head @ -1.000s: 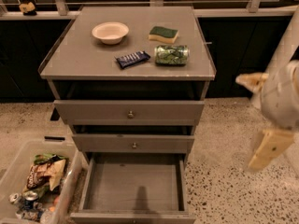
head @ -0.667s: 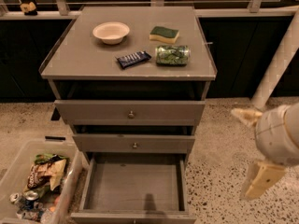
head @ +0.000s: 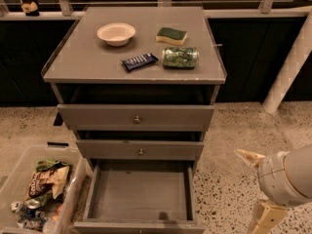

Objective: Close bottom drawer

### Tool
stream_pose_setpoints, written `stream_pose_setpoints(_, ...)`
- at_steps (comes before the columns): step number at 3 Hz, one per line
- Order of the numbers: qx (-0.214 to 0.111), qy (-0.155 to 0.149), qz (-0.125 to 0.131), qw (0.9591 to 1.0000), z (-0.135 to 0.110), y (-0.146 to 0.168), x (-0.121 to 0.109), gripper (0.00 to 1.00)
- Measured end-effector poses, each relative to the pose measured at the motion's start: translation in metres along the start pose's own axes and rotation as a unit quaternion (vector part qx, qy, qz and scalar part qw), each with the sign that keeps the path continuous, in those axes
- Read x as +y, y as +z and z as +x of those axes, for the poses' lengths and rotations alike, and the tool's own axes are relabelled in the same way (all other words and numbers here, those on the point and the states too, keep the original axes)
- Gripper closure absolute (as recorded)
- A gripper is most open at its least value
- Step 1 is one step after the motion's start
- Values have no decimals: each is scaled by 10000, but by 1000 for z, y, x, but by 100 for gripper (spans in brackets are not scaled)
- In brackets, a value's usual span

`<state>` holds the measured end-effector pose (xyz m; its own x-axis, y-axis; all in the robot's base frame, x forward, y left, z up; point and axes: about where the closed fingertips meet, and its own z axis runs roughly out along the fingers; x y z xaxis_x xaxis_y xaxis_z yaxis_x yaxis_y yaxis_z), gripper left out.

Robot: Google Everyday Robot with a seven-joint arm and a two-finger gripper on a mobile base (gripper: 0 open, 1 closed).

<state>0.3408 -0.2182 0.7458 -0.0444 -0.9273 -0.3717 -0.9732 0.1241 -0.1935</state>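
Note:
The grey cabinet has three drawers. The bottom drawer is pulled far out and its shallow grey box is empty. Its low front panel lies at the picture's lower edge, and its knob is out of view. The middle drawer front and the top drawer front are pushed in. My gripper hangs over the floor to the right of the open drawer, clear of it. Its two cream fingers are spread wide and hold nothing.
On the cabinet top lie a cream bowl, a green-and-yellow sponge, a dark snack bar and a green can on its side. A clear bin of rubbish stands left of the drawer. A white post leans at right.
My gripper has moved downward at the right side, from level with the top drawers to level with the bottom drawer. The bottom drawer stands open as before.

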Motion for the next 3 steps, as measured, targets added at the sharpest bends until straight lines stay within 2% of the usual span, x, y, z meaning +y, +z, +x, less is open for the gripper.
stream_pose_setpoints(1,25,-6,9,10000,-1,-1,-2,0)
stream_pose_setpoints(2,-35,209,-299,9993,27,31,26,0)
stream_pose_setpoints(3,-129,643,-889,9939,69,98,80,0)
